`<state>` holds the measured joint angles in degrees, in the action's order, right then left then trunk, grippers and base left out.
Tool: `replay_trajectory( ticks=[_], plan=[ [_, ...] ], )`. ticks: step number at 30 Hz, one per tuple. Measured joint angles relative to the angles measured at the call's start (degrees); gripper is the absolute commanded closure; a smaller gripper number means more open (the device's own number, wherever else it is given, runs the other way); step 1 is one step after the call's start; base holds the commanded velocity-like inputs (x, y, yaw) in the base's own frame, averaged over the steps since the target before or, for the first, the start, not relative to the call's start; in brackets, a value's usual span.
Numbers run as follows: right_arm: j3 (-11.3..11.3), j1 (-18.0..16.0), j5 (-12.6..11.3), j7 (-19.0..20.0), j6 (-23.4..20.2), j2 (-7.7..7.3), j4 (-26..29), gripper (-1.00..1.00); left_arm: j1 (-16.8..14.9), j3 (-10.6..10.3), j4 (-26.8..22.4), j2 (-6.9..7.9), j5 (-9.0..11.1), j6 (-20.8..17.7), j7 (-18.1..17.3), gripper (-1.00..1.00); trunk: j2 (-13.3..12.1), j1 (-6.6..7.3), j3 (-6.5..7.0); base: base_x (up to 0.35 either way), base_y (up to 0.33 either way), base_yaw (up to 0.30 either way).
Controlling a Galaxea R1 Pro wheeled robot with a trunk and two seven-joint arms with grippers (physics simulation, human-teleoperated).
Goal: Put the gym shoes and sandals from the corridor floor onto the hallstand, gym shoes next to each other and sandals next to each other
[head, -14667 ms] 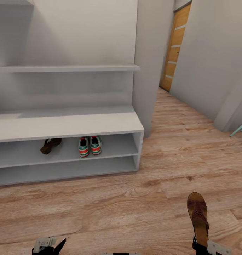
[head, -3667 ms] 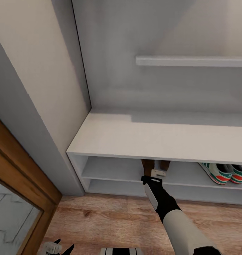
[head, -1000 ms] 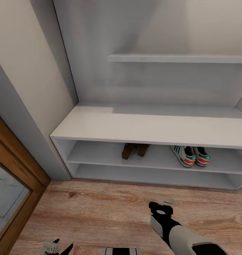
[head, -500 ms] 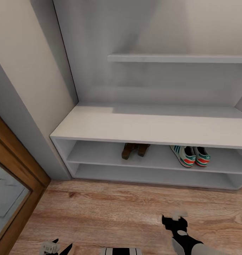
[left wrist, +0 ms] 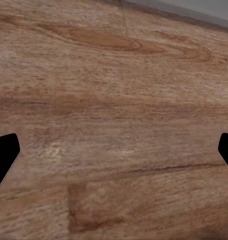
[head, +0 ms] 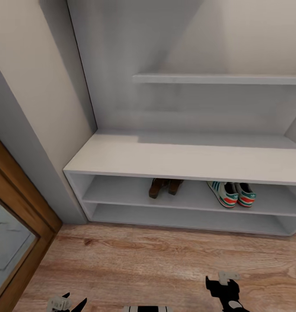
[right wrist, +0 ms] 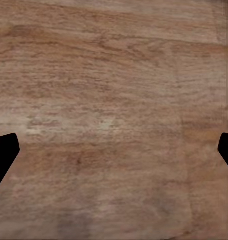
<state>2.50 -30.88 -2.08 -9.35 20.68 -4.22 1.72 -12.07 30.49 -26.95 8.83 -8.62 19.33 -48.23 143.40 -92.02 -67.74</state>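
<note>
The right claw hangs low over the floor in front of the rack, its tips spread wide with nothing between them, as its wrist view shows bare planks between the two dark fingertips. The left claw sits at the near edge of the head view, likewise spread and empty over wood. On the rack's upper open shelf the two sandals lie close side by side, long axes running front to back, the ends toward the room; which end is heel I cannot tell. Well to their right on the same shelf, the two sneakers sit touching, also front to back, red heels facing out. All four appear to be placed, so the step in hand looks like tucking the arms in; best done slowly and clear of the shelf edge.
</note>
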Motion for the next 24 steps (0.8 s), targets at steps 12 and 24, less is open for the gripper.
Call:
replay_trajectory(
  ticks=[12,24],
  plan=[
    [0.0,1.0,-0.1,-0.2,2.9,-0.59,0.0,-1.0,0.0,0.7,0.1,0.17,0.0,0.0,0.1,-1.0,-0.2,0.31,2.66,0.0,0.0,0.0],
    [0.0,1.7,-0.2,-0.3,3.4,-0.59,0.0,-1.0,0.0,2.6,0.1,0.18,-0.1,0.0,0.1,-1.0,-4.6,2.74,4.86,0.0,0.0,0.0]
  ],
)
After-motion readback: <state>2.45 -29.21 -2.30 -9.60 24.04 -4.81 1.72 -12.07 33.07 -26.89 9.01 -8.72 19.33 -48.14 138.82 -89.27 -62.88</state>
